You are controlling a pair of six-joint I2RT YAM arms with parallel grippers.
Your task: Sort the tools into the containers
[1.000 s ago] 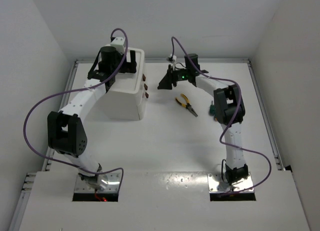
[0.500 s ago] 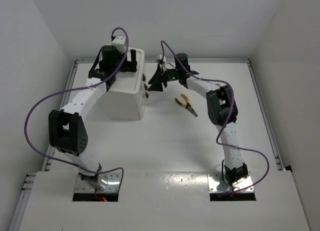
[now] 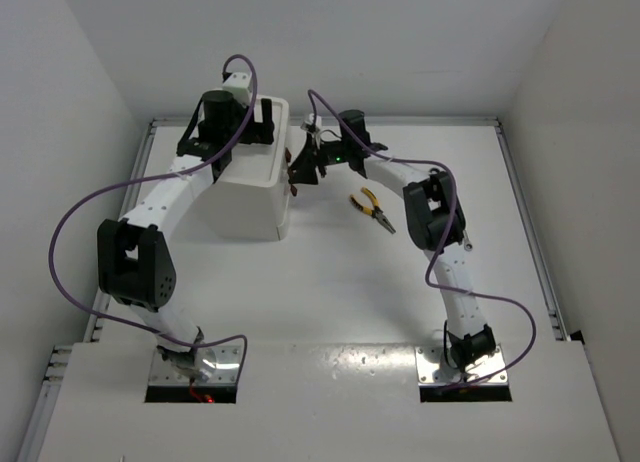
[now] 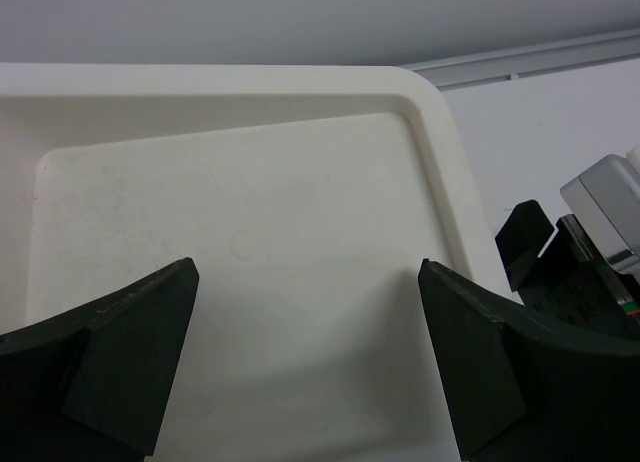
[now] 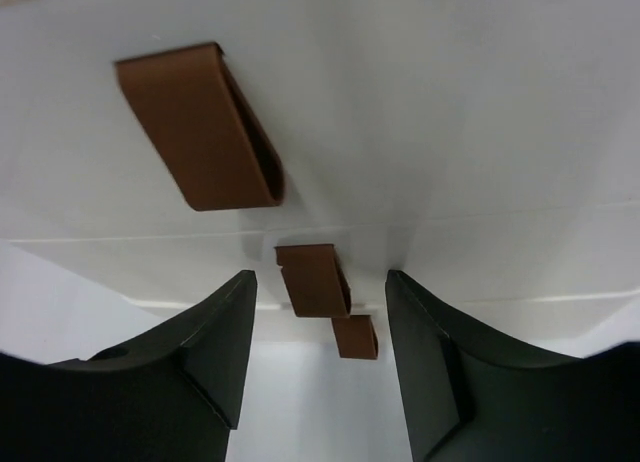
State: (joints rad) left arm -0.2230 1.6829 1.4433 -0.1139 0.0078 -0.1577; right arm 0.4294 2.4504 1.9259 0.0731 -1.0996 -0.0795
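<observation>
Where the left arm (image 3: 150,217) rises from its base at 7 o'clock, it bends at the elbow and arcs toward 1 o'clock, ending with its wrist above the white drawer unit (image 3: 250,197), which sits at 10 o'clock from the table's (image 3: 330,272) centre. The left gripper (image 3: 258,122) hangs over the unit's shallow top tray (image 4: 440,162). In the left wrist view its two dark fingers (image 4: 120,352) are spread wide, holding nothing, with the pale tray floor showing between them.

At 3 o'clock on that wrist view, a dark angular piece just past the tray rim is probably part of the right gripper, though too little of it shows to be sure.

The right arm (image 3: 450,272) climbs from its base at 5 o'clock, folds at the elbow and stretches low toward 10 o'clock. The right gripper (image 3: 298,167) faces the unit's drawer fronts. In the right wrist view its fingers (image 5: 200,352) are parted with nothing between the pads. The top knob (image 5: 195,127), brown-red, lies at 11 o'clock. The middle knob (image 5: 312,277) and the lowest knob (image 5: 355,337) show in the gap between the fingers. Whether a finger touches the drawer front cannot be told.

The yellow-handled pliers (image 3: 372,208) lie flat on the table at 4 o'clock from the right gripper, near the forearm.
</observation>
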